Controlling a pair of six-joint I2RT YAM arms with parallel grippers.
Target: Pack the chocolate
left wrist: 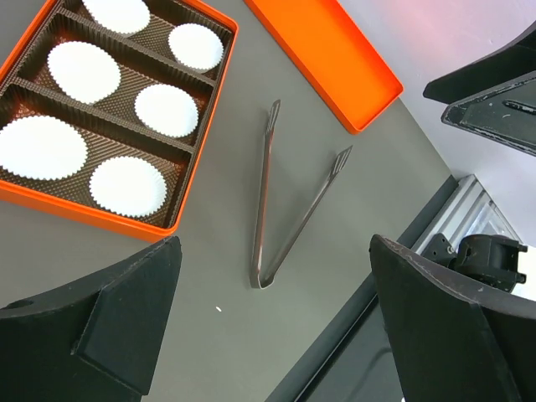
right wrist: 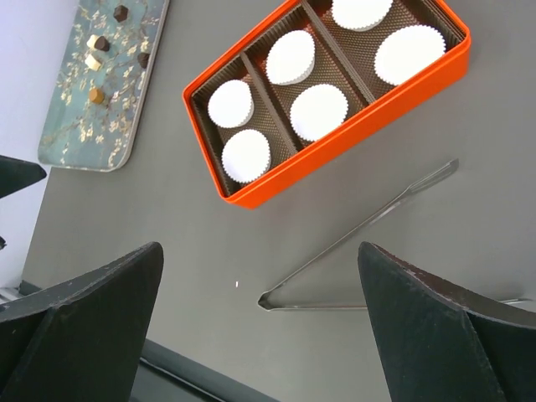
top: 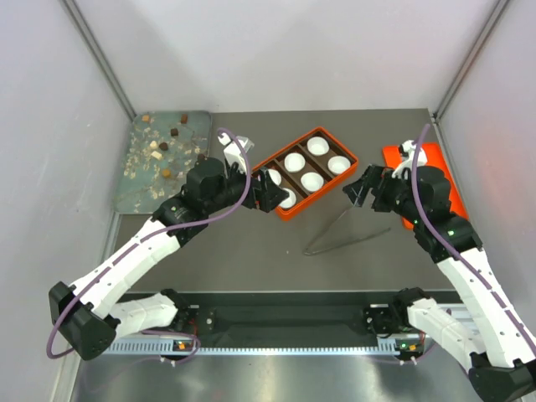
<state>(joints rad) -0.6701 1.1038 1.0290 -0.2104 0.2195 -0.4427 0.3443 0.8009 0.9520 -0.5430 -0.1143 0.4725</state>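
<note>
Your left claw [top: 266, 194] and right claw [top: 358, 191] gape empty; chocolate [top: 165, 147] lies upper left, nearer the left.

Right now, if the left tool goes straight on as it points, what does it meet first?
The left tool probably meets the right tool opposite; depth unclear.
</note>
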